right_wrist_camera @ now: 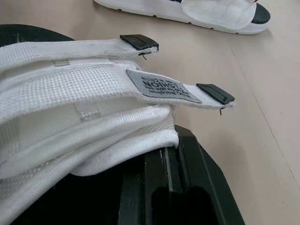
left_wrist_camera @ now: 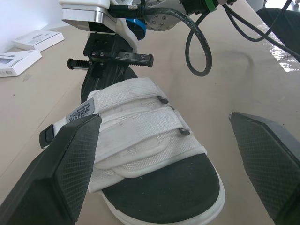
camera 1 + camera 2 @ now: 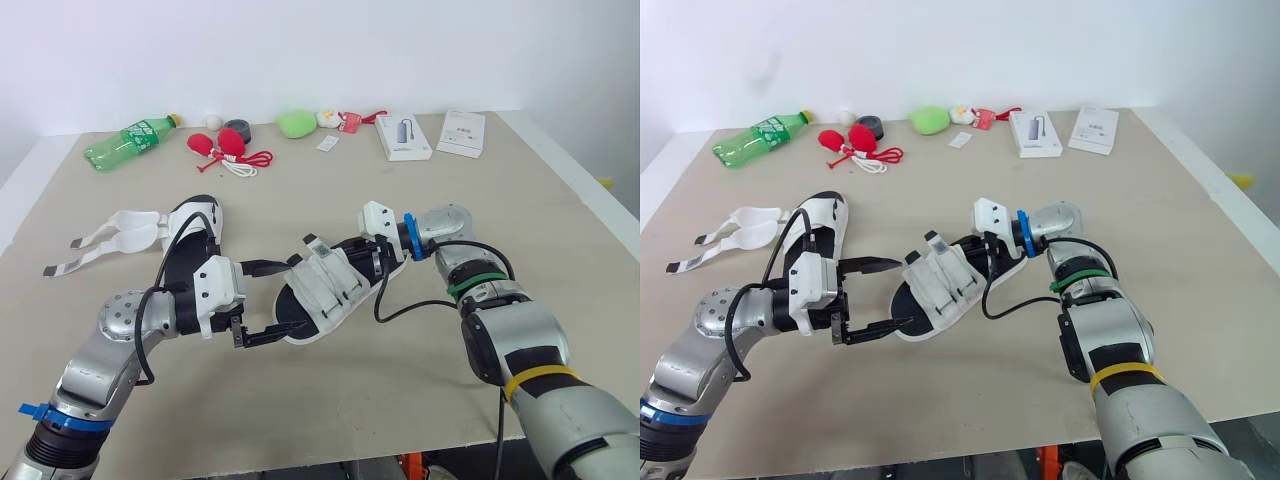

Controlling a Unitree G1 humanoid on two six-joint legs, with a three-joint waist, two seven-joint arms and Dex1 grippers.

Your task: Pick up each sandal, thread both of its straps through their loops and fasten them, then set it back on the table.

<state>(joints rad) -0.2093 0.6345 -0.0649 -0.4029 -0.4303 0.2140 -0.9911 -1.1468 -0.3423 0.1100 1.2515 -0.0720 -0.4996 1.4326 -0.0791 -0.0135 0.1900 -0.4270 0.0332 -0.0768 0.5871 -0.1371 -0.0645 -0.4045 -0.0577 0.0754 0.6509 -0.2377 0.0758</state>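
Robot's left gripper (image 3: 292, 296): two black wedge-shaped fingers (image 2: 61, 173) with a fine diamond-grid texture. Behind the fingers sits a white boxy housing (image 3: 215, 290), then the rounded silver metal left arm (image 3: 120, 330) with a looping black cable (image 3: 170, 255) and a blue band (image 3: 60, 415). The right gripper (image 3: 376, 262) has a white block, a blue ring and small screws. The silver right arm (image 3: 510, 335) wears green and yellow bands.

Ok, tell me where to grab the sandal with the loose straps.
Probably the sole's bare right edge, coming from the right: it lies flat, footbed up, both straps splayed out to the left.
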